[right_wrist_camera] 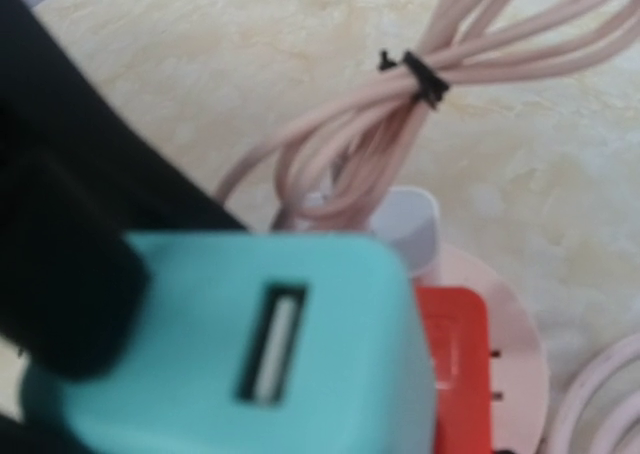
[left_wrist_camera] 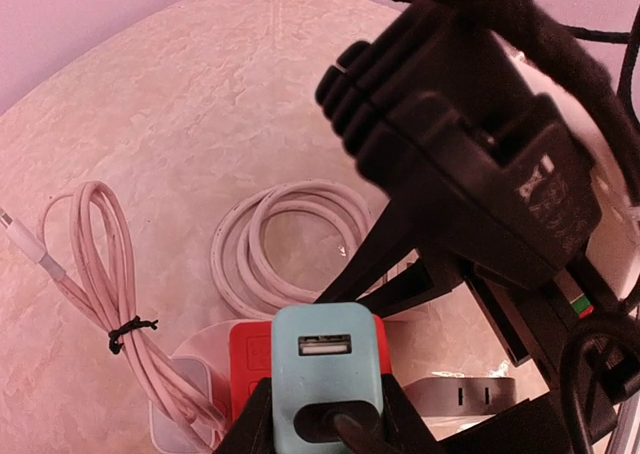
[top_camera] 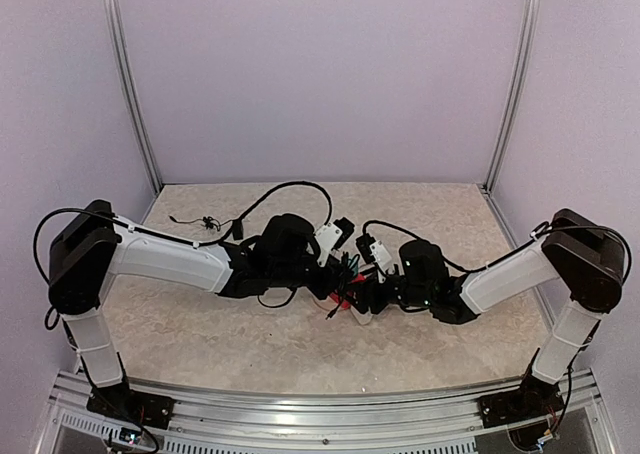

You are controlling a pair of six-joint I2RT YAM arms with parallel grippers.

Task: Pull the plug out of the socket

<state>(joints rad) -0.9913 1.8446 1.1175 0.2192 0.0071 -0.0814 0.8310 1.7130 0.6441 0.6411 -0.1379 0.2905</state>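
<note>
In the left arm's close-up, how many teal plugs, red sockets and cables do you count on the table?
teal USB plug: 1
red socket cube: 1
cables: 2, a tied bundle and a loose coil
Total: 4

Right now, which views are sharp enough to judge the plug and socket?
Left wrist: teal USB plug and red socket crisp, pinkish cast. Right wrist: plug blurred up close, tied pink cable behind it sharper. Top external: evenly lit, both mostly hidden by arms.
</note>
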